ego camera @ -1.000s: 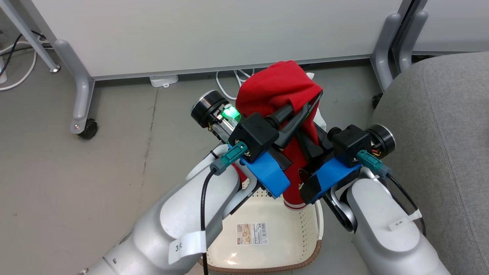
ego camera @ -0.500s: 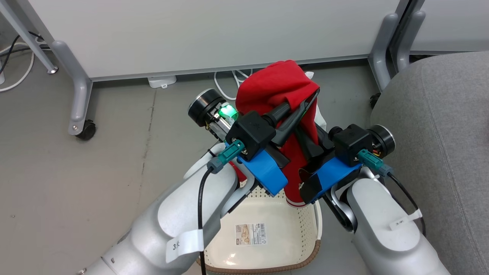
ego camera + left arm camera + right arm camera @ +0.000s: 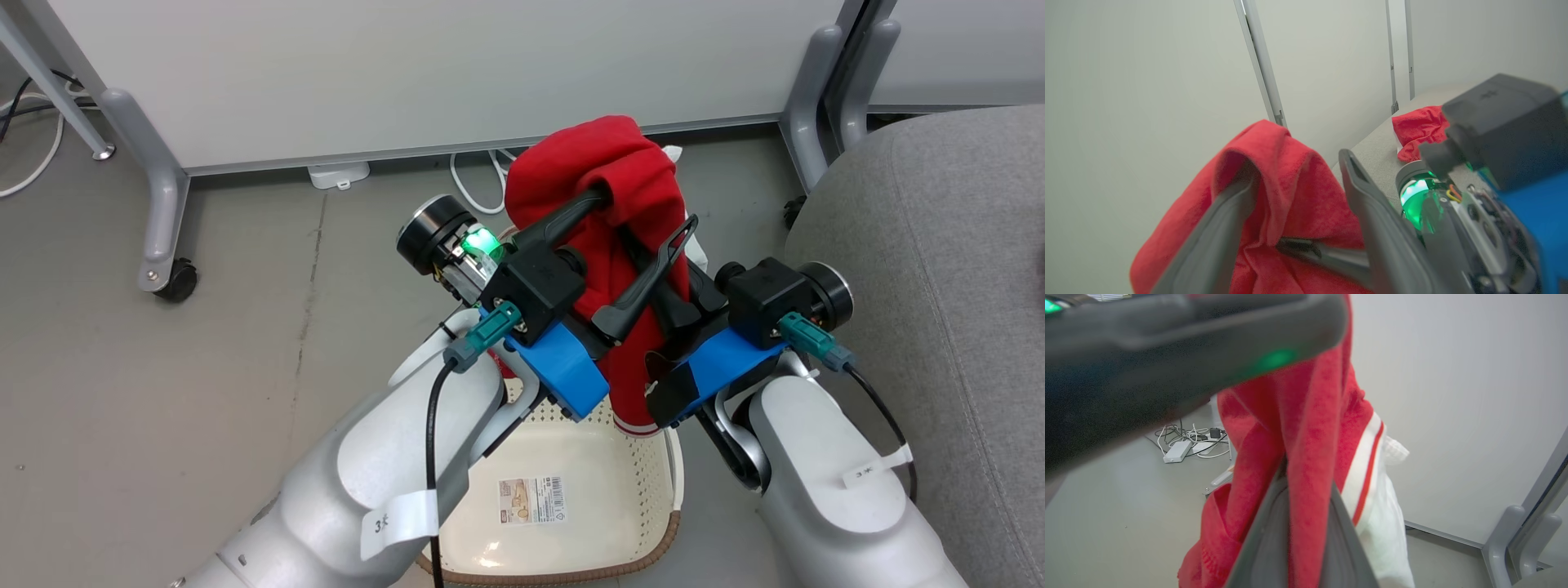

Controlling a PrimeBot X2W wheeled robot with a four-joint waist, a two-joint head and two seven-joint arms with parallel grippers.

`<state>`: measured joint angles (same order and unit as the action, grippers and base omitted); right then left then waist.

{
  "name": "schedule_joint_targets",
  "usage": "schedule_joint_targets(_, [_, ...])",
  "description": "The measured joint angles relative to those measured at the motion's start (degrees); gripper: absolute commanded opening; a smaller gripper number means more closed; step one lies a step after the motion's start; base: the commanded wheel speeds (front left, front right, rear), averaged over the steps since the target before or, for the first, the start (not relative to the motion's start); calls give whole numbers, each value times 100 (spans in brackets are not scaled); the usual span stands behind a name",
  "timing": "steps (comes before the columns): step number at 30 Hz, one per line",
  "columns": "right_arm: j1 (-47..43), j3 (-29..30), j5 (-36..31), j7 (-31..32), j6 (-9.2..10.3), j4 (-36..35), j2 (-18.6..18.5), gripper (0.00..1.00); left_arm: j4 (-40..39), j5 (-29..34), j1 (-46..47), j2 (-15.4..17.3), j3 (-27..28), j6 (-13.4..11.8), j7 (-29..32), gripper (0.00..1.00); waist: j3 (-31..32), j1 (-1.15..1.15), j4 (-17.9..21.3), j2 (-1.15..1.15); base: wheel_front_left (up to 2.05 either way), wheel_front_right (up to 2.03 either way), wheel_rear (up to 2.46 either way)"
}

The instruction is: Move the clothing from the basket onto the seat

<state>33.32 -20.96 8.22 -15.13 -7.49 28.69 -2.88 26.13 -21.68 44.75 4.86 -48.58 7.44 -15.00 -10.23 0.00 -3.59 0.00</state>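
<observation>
Leftmost, a grey metal leg on a black caster stands on the smooth concrete floor. Next comes my left gripper, its two long dark fingers spread wide apart. It clamps nothing, though the red garment drapes over the far finger like a towel on a rail, soft and fleecy in the left wrist view. The cloth falls in thick folds, with a white band and a thin red stripe along one edge. Its hem hangs over the far side of the basket below my forearms. That basket is cream plastic with rows of small holes in its wall and a brown woven-look rim, and a barcode sticker sits on its pale floor. My right gripper is pinched tight on a fold of the same garment, red pile squeezed between its grey fingers. Farthest right swells the rounded grey fabric couch, and a second red garment lies crumpled on it.
</observation>
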Motion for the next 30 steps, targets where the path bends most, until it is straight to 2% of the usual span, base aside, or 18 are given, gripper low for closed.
schedule_joint_targets(13, [3,431,-3,0,0,-162,1,0,33,37,-104,38,33,0,0,100,-101,0,252,0,0,0,0])
schedule_joint_targets(30, [-24,1263,-155,0,0,-641,-1,0,15,146,-11,118,-144,0,0,100,-561,0,1124,0,0,0,0])
